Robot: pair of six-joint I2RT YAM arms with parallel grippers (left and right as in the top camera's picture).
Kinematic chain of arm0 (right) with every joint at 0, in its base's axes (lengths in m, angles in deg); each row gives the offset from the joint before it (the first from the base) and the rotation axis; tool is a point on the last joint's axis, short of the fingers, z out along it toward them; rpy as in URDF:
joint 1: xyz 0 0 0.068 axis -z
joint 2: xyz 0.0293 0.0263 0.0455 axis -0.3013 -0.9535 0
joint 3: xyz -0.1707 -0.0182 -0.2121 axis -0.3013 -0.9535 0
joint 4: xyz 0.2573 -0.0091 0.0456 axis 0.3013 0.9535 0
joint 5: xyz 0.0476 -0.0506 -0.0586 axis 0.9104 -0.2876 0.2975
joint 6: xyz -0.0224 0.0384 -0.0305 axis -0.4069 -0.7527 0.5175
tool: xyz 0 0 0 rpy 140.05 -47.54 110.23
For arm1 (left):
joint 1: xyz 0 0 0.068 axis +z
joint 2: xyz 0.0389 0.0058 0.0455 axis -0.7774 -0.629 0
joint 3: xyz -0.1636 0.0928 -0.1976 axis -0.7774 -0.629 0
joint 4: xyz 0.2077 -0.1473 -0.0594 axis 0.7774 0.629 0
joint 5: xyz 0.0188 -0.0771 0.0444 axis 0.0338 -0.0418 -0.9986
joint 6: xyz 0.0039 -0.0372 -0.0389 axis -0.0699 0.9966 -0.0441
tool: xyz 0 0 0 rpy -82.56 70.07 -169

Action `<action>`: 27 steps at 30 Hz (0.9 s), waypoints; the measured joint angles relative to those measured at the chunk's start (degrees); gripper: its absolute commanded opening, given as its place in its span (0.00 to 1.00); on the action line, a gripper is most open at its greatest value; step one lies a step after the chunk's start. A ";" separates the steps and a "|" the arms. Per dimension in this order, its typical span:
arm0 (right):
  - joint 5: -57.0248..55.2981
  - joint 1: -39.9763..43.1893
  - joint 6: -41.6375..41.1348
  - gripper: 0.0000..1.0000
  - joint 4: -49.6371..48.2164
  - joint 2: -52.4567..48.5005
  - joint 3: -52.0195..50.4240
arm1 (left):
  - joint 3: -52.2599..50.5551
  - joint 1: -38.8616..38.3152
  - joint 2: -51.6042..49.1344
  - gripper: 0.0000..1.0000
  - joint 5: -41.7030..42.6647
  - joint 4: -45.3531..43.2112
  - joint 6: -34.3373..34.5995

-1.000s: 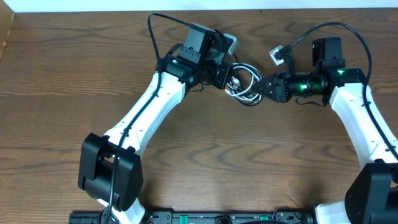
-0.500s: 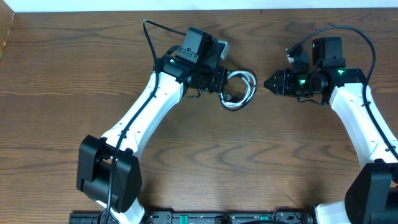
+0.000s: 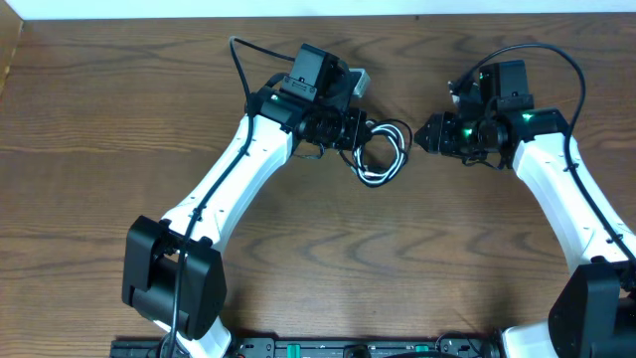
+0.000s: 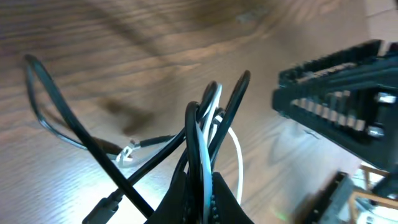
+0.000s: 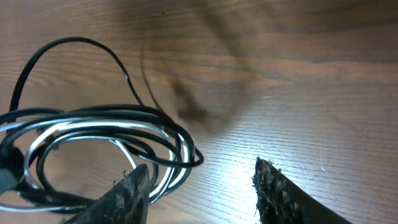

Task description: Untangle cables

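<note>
The cables (image 3: 397, 159), one white and one black, hang together as a tangled loop at the table's middle back. My left gripper (image 3: 360, 134) is shut on the loop's left side. In the left wrist view the jaws (image 4: 202, 196) pinch the white cable (image 4: 205, 143) and black strands side by side, and a black strand (image 4: 68, 124) trails off left to a plug end. My right gripper (image 3: 420, 134) stands open just right of the loop, holding nothing. In its own view the right gripper (image 5: 202, 177) has its left finger (image 5: 134, 190) beside the cables (image 5: 93, 127); I cannot tell whether it touches them.
Thick black wires arc over both arms near the back edge (image 3: 417, 18) of the wooden table. The left arm (image 3: 248, 164) slants across the left middle and the right arm (image 3: 566, 189) runs down the right side. Bare wood lies in front.
My right gripper has opened, let go of the cables and pulled back right, then eased left again. The left gripper drew the loop slightly toward the front.
</note>
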 measured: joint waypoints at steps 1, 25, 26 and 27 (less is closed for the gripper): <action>-0.02 -0.09 0.44 0.48 -0.46 0.00 0.00 | 0.00 0.09 0.00 0.07 0.83 0.02 0.20; -2.32 -1.25 1.44 0.35 -11.61 -11.47 -0.26 | 0.00 1.07 0.02 0.07 17.00 0.00 0.63; -2.34 -1.22 1.38 0.33 -11.23 -11.47 -0.26 | 0.00 1.11 0.02 0.08 17.05 0.04 0.63; -3.02 -1.07 0.96 0.26 -10.16 -11.47 -0.26 | 0.00 1.22 0.02 0.07 17.03 0.04 0.66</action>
